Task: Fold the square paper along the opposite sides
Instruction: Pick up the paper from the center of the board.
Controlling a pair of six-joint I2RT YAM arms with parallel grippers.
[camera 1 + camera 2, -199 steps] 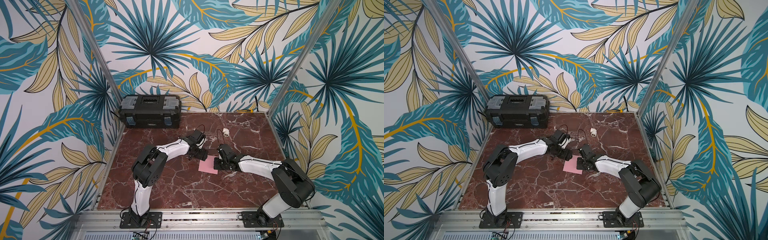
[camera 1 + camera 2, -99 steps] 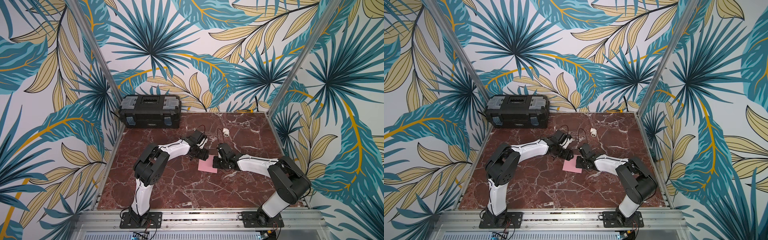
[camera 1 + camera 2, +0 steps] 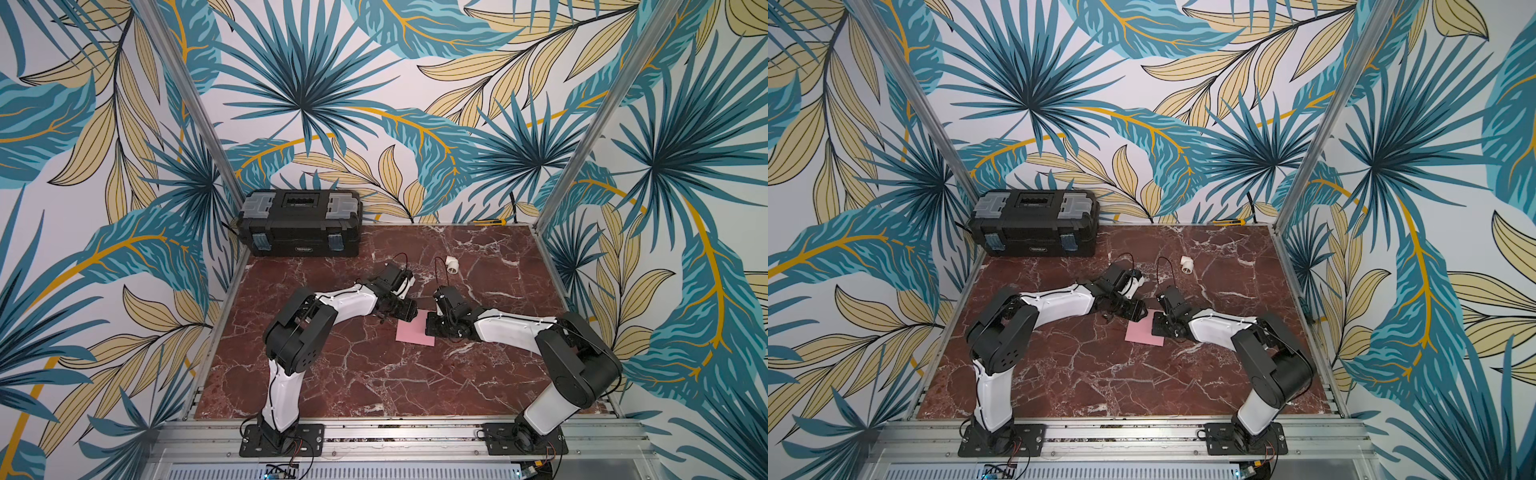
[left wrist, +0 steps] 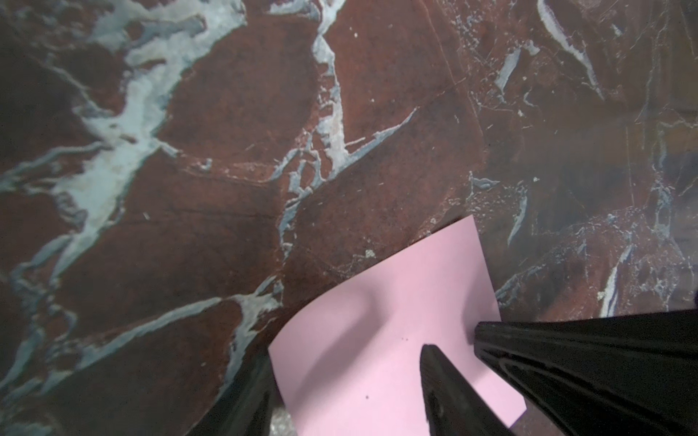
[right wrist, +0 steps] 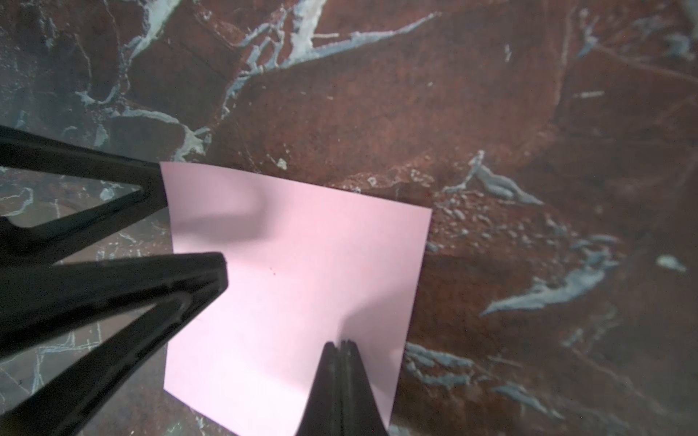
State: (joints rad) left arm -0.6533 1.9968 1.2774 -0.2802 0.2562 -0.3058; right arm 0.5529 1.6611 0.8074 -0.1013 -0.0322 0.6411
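Observation:
The square paper is a plain light-pink sheet lying mid-table on the red marble. My left gripper is open at the sheet's far left corner. One of its fingers rests on top of the sheet. The other finger sits at the sheet's edge, which is slightly raised. My right gripper is shut with nothing between its jaws. Its joined tips press down on the paper near its right edge.
A black toolbox stands at the back left of the table. A small white pipe elbow lies behind the grippers. A yellow utility knife lies along the back edge. Aluminium frame posts rise at the back corners.
The left gripper's jaws have narrowed and it has edged further onto the paper's corner. The right gripper has shifted slightly left and stays shut on the sheet.

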